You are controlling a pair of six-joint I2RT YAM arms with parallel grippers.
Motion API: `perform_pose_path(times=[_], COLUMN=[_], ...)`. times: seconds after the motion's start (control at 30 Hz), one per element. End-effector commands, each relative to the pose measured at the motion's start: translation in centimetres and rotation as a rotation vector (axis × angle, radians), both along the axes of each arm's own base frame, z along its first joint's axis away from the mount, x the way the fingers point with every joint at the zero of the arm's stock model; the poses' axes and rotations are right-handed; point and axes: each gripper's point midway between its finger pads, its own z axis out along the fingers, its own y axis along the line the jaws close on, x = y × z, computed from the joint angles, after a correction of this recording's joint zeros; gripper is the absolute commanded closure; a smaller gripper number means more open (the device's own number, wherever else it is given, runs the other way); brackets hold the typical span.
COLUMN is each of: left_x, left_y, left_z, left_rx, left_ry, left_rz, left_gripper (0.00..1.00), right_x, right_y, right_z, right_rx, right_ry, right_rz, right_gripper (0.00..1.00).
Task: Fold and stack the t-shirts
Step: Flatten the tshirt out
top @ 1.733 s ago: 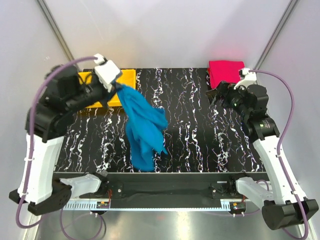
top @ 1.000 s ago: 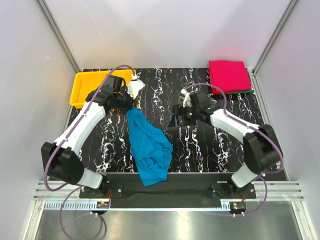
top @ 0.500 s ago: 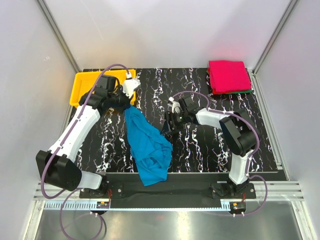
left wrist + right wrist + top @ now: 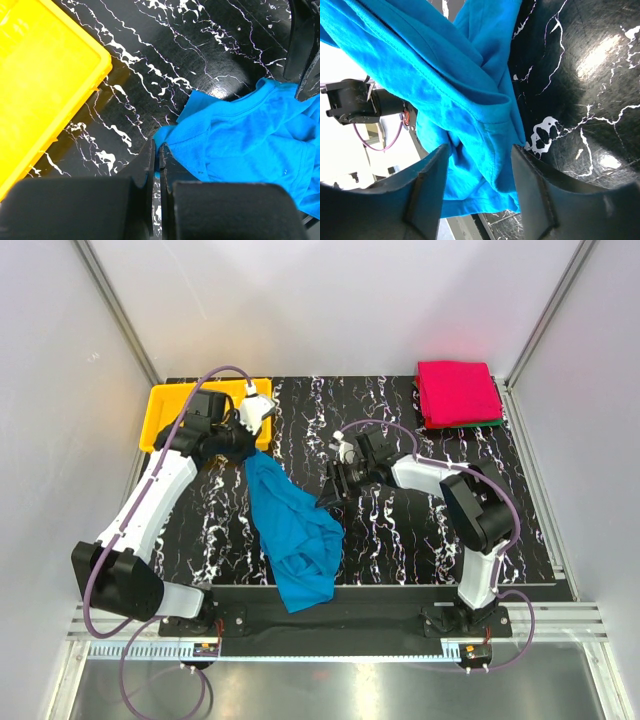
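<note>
A teal-blue t-shirt lies crumpled on the black marbled table, running from the left gripper down over the near edge. My left gripper is shut on its top corner; the wrist view shows the cloth pinched between the fingertips. My right gripper is open, low at the shirt's right edge, with the cloth between its spread fingers. A folded magenta-pink shirt lies on a dark green one at the back right.
A yellow plastic tray sits at the back left, just behind my left gripper, and also shows in the left wrist view. Metal frame posts and white walls surround the table.
My left gripper has lowered the shirt onto the table and shifted slightly toward the near edge. My right arm has swung from the pink stack to the shirt's right edge.
</note>
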Motion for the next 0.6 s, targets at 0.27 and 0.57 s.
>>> perform_pose_path(times=[0.27, 0.57], left_x=[0.5, 2.1], left_y=[-0.6, 0.1], left_z=[3.2, 3.5], left_rx=[-0.062, -0.03], left_ry=[-0.087, -0.128], left_rz=[-0.011, 0.029], left_gripper=[1.0, 1.0], right_x=[0.1, 3.5], right_y=[2.3, -1.2], right_z=[-1.6, 5.6], right_rx=[-0.024, -0.099], right_ry=[-0.009, -0.209], right_rz=[0.044, -0.133], right_gripper=[0.54, 1.0])
